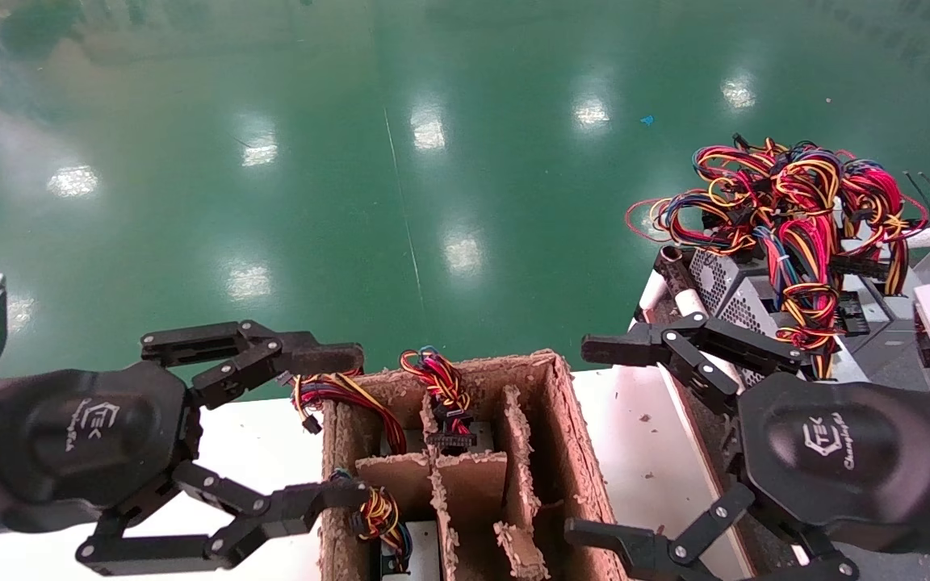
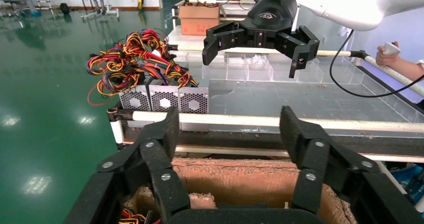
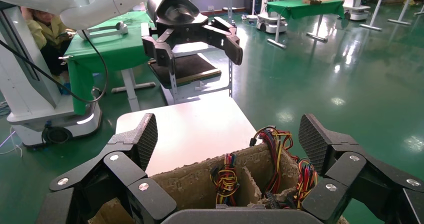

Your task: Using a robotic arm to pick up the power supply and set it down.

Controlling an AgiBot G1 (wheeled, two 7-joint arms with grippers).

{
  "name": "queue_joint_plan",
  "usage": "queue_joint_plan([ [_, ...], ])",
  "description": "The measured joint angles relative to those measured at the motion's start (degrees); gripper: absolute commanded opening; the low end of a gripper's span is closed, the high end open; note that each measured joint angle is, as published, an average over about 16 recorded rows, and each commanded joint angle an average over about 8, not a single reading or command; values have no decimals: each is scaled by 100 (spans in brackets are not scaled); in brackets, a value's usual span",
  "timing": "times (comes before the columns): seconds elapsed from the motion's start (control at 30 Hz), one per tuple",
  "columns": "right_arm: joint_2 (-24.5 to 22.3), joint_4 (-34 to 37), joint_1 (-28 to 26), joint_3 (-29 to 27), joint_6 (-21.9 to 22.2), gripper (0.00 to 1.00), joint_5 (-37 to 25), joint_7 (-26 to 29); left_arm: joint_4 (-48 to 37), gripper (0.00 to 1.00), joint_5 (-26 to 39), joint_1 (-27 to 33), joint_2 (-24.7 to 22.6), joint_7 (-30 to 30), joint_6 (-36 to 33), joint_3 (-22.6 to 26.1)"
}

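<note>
Several grey power supplies (image 1: 727, 294) with honeycomb vents stand in a row at the right, under a tangle of coloured wires (image 1: 788, 202); the left wrist view shows three vent faces (image 2: 164, 98). More wire bundles (image 1: 441, 387) poke out of the compartments of a brown cardboard divider box (image 1: 562, 420), also visible in the right wrist view (image 3: 226, 176). My left gripper (image 1: 344, 424) is open at the box's left side, empty (image 2: 230, 121). My right gripper (image 1: 590, 440) is open at the box's right side, near the row of power supplies, holding nothing (image 3: 229, 134).
The box sits on a white table (image 1: 255, 452). A white tube rail (image 2: 250, 120) edges the rack holding the power supplies, with clear trays (image 2: 250, 69) behind. A person's hand (image 2: 390, 54) is at the rack's far side. Green floor lies beyond.
</note>
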State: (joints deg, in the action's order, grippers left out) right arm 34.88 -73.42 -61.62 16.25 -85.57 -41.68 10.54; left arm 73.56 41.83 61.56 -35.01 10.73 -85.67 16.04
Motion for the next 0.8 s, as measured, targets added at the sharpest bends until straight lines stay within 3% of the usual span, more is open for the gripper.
queue_joint_plan([
  [0.8, 0, 0, 0, 0, 0, 100, 0, 0, 0, 0, 0, 0, 0, 0, 0, 0],
])
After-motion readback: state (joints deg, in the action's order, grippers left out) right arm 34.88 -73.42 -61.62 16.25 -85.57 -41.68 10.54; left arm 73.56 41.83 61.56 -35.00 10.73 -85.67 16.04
